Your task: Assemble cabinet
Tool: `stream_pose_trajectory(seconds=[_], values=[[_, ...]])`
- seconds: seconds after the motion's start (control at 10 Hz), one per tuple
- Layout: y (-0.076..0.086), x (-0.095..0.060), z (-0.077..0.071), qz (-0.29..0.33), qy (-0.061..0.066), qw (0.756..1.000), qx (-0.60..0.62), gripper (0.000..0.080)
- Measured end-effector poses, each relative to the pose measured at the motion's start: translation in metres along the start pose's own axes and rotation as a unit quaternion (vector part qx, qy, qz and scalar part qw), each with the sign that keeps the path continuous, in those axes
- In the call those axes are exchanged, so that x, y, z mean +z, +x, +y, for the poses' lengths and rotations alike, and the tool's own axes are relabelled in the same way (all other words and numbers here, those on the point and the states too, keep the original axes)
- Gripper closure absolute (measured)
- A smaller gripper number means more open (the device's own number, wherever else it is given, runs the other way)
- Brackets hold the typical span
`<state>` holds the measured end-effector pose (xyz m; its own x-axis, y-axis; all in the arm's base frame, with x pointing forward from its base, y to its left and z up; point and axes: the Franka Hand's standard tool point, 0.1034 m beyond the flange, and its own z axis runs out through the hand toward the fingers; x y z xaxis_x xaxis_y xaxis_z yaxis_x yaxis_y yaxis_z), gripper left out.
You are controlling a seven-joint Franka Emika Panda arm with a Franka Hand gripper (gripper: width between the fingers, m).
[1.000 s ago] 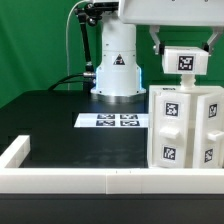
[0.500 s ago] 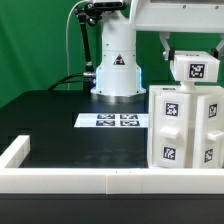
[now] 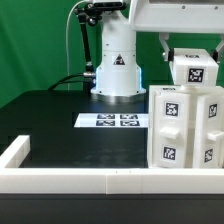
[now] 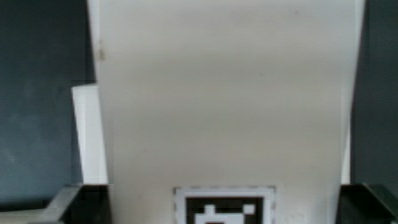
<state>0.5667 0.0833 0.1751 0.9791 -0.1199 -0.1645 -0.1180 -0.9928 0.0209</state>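
The white cabinet body (image 3: 185, 128) stands at the exterior view's right, near the front rim, with tag markers on its faces. My gripper (image 3: 190, 52) is above it, shut on a white tagged panel (image 3: 193, 70) that hangs just over the body's top. In the wrist view the panel (image 4: 222, 100) fills most of the picture, its tag (image 4: 222, 208) between the dark fingers (image 4: 57, 205). The cabinet body below is mostly hidden there.
The marker board (image 3: 112, 121) lies flat on the black table in front of the robot base (image 3: 117, 70). A low white rim (image 3: 90, 179) edges the table at the front and the exterior view's left.
The gripper with the panel has moved toward the exterior view's right over the last second and a little lower. It now sits over the cabinet's middle.
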Motion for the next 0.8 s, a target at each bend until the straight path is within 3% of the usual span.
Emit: stream_pose_trajectory(seconds=[0.3, 0.8], values=[[-0.0076, -0.0009, 0.0021, -0.002, 0.001, 1.000, 0.000, 0.0241], [-0.0066, 0.0039, -0.0036, 0.008, 0.002, 1.000, -0.003, 0.0241]])
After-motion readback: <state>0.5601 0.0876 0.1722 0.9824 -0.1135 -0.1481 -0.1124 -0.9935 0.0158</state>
